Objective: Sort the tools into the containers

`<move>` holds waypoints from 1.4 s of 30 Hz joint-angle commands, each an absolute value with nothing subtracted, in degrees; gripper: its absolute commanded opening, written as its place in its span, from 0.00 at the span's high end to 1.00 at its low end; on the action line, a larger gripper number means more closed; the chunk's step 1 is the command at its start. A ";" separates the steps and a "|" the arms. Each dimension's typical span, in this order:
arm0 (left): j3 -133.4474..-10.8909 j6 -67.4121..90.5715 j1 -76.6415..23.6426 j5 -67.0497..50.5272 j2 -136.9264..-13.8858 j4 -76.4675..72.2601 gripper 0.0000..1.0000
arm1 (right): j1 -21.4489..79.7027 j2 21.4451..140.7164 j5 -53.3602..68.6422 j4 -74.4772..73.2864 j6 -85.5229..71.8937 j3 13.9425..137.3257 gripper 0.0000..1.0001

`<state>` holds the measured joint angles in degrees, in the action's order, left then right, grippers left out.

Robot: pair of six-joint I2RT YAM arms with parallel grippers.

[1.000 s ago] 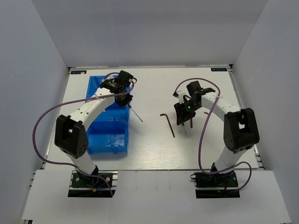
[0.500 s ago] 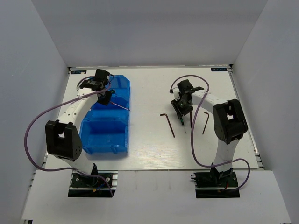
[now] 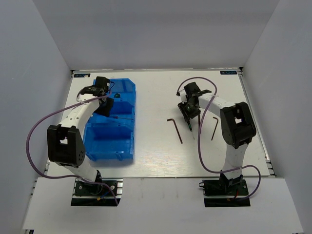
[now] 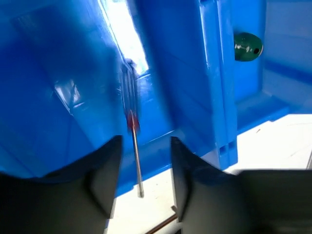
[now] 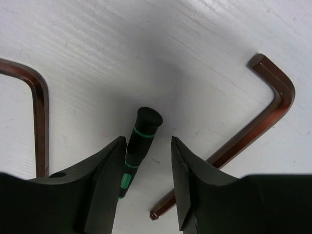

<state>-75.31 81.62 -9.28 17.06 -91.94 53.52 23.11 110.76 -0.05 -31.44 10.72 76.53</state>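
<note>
Overhead rear view, wrist cameras close, facing bins (image 4: 204, 73), table (image 5: 195, 48)

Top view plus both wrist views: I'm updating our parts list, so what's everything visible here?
Storage bins: a row, number unclear, translucent blue, table's left side.
Thin screwdriver: one, red band, blurred, at the bins between the left gripper's fingers.
Green tool end: one, dark green, inside a bin.
Hex keys: three, red-brown, on the table flanking the right gripper.
Slim screwdriver: one, black with green bands, between the right gripper's jaws.
Table: one, white.
Grippers: left gripper open, right gripper open.
</note>
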 commanded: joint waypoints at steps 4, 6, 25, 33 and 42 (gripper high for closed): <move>-74.89 82.71 -7.91 17.31 -89.30 53.79 0.37 | 23.29 113.11 -0.62 -31.90 8.97 79.19 0.52; -74.88 81.66 -7.91 16.79 -88.07 52.04 0.36 | 23.03 113.38 -0.62 -32.17 8.61 78.93 0.52; -61.99 19.95 -9.05 -13.18 -56.99 22.41 0.50 | 28.19 110.92 40.83 -29.12 15.04 98.32 1.00; -57.74 23.82 -9.05 -10.55 -46.06 22.58 0.48 | 36.82 122.42 58.71 -9.77 5.20 115.62 1.00; -58.27 23.82 -9.05 -8.09 -39.03 29.17 0.47 | 46.05 137.02 46.24 -5.01 19.06 131.22 1.00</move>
<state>-57.80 23.97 -9.13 -9.52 -41.01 26.15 44.47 135.61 50.37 -7.73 11.68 127.72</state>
